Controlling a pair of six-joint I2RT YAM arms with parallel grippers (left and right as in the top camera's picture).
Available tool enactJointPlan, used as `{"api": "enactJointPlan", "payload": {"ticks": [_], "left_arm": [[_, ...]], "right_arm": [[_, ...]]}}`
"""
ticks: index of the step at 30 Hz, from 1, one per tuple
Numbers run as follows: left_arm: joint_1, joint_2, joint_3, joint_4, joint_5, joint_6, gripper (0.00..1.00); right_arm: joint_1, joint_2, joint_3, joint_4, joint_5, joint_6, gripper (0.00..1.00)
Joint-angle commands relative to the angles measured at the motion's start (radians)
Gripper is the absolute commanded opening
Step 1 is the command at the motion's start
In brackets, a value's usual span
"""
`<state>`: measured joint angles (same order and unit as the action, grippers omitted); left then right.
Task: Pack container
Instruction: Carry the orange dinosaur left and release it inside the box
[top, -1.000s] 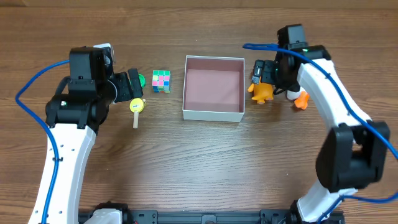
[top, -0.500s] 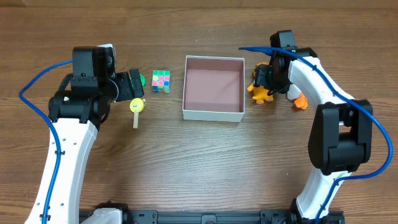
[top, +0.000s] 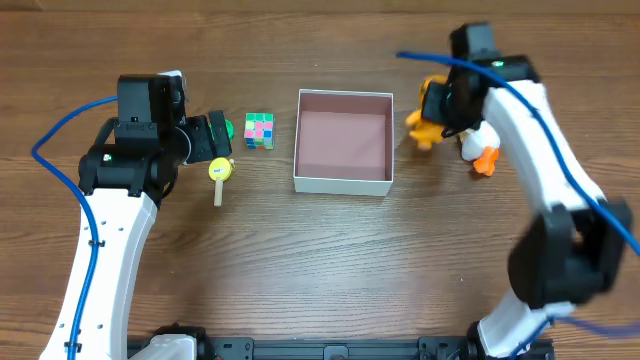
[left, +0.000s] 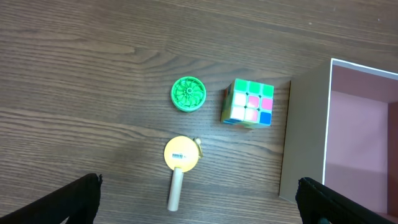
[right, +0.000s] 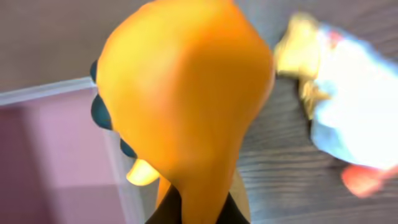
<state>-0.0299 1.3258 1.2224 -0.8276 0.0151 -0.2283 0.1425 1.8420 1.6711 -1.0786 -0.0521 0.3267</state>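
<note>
**Thin box wall is the main hazard as the orange toy hangs beside it**

Toward the left edge of the worktop, the left gripper (top: 217, 138) hangs with its jaws spread wide and holding nothing. Below it lie a green disc (left: 187, 94), a yellow paddle toy (left: 181, 155) and a colour cube (left: 249, 102), all near one another. A descent with the jaws that wide could nudge a neighbour, or push the cube against the box.

The container (top: 343, 181) sits mid-worktop, nearer the far edge, and is empty.

Just beyond its right wall, the right gripper (top: 441, 104) carries an orange toy (top: 427, 112). The jaws appear pinched on it, though the toy hides most of them in the wrist view. If the toy travels too low, it could catch the thin cardboard wall and shove or tip the box. Its rounded body may also slip from the grip. A white-and-orange toy (top: 478, 150) lies just beside it, toward the right edge, and a swing of the arm could knock it.
</note>
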Motion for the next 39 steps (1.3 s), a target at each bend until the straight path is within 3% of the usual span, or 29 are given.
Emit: {"api": "enactJointPlan", "payload": {"ticks": [1,7,11,18,20,22,31,34,36,39], "left_arm": [[0.012,0.008,0.023,0.000,-0.003,0.023,1.00],[0.012,0.008,0.023,0.000,-0.003,0.023,1.00],[0.012,0.008,0.023,0.000,-0.003,0.023,1.00],[0.012,0.008,0.023,0.000,-0.003,0.023,1.00],[0.012,0.008,0.023,0.000,-0.003,0.023,1.00],[0.012,0.008,0.023,0.000,-0.003,0.023,1.00],[0.012,0.008,0.023,0.000,-0.003,0.023,1.00],[0.012,0.008,0.023,0.000,-0.003,0.023,1.00],[0.012,0.008,0.023,0.000,-0.003,0.023,1.00],[0.012,0.008,0.023,0.000,-0.003,0.023,1.00]], "right_arm": [[0.061,-0.161,0.056,-0.025,-0.069,0.123,0.04],[0.245,-0.148,0.048,0.031,-0.074,0.210,0.04],[0.360,-0.055,0.048,0.087,0.056,0.278,0.04],[0.419,0.126,0.048,0.129,0.129,0.329,0.04],[0.419,0.169,0.048,0.149,0.121,0.328,0.08],[0.419,0.203,0.048,0.170,0.081,0.328,0.28],[0.432,0.232,0.048,0.202,0.027,0.328,0.34],[0.431,0.232,0.048,0.203,0.036,0.304,0.34],[0.427,0.230,0.048,0.196,0.070,0.291,0.28],[0.400,0.217,0.048,0.176,0.131,0.291,0.04]]}}
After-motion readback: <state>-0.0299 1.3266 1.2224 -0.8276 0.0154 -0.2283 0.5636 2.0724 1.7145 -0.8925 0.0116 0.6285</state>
